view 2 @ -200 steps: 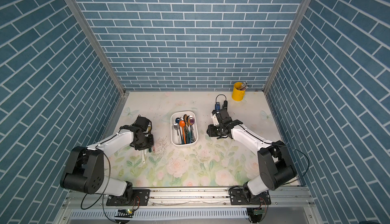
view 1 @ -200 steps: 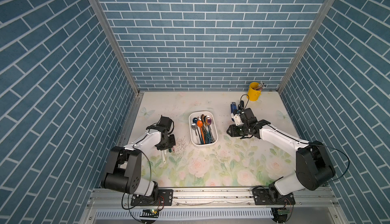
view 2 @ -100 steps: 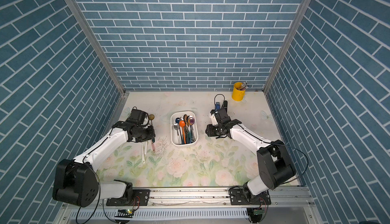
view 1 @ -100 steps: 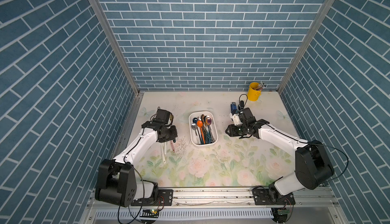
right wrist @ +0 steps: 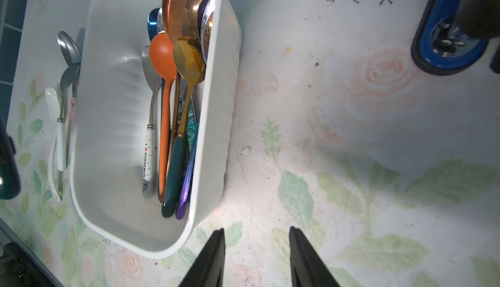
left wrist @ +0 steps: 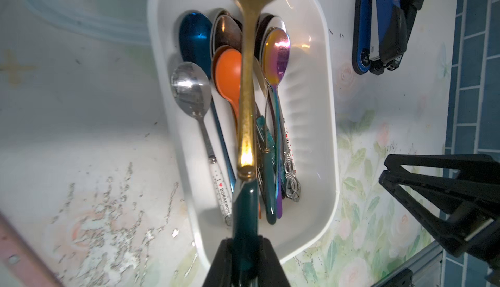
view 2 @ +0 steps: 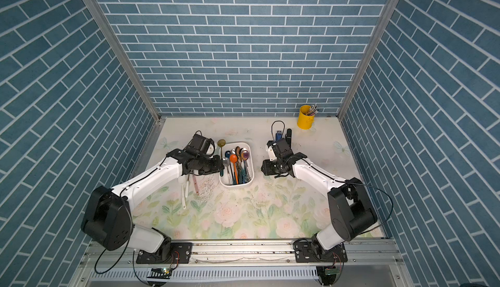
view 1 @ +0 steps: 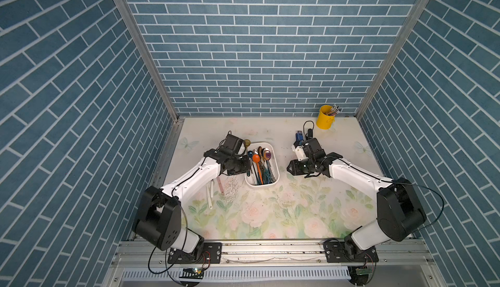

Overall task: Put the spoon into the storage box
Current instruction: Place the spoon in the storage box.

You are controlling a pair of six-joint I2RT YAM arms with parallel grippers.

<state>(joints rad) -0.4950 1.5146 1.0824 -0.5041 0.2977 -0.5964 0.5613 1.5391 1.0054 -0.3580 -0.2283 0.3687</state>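
We see the left pincer (left wrist: 244,247) clamped narrow on the dark green handle of a gold metal spoon (left wrist: 246,104). Its black fingers (left wrist: 270,266) press the handle from both sides, and the gilt stem and round bowl run straight out ahead of the fingertips. The spoon is in the air, touching nothing but the pincer.

Below this pincer lies the shallow white plastic storage box (left wrist: 319,126) with rounded corners. From the wrist the held spoon seems to hang over the box's middle. In a top view its bowl (view 1: 246,142) shows just past the box corner nearest the pincer, in line with the nearer long rim. The top view's reading is the true one.

Under the spoon the box already holds a bundle of spoons, bowls pointing the same way as the pincer:
- a blue metal spoon (left wrist: 195,34)
- an orange plastic spoon (left wrist: 228,74)
- a silver spoon (left wrist: 190,90) with a white handle lettered DORAEMON
- an iridescent purple spoon (left wrist: 277,53)
- a second gold spoon (right wrist: 189,58) with a green handle

Behind the pincer, under its forearm, a white spoon (view 1: 209,200) and a pink-handled spoon (view 1: 220,187) lie loose on the floral table top (right wrist: 351,136).

The right pincer (right wrist: 255,231) stands moderately wide with nothing between its fingers, only the bare table showing through the gap. The box sits near its tips, off to one side and apart from them. A blue and black tool (right wrist: 449,50) lies beyond it on the other side. A yellow cylindrical cup (view 1: 325,118) stands well past this pincer, by the back wall.
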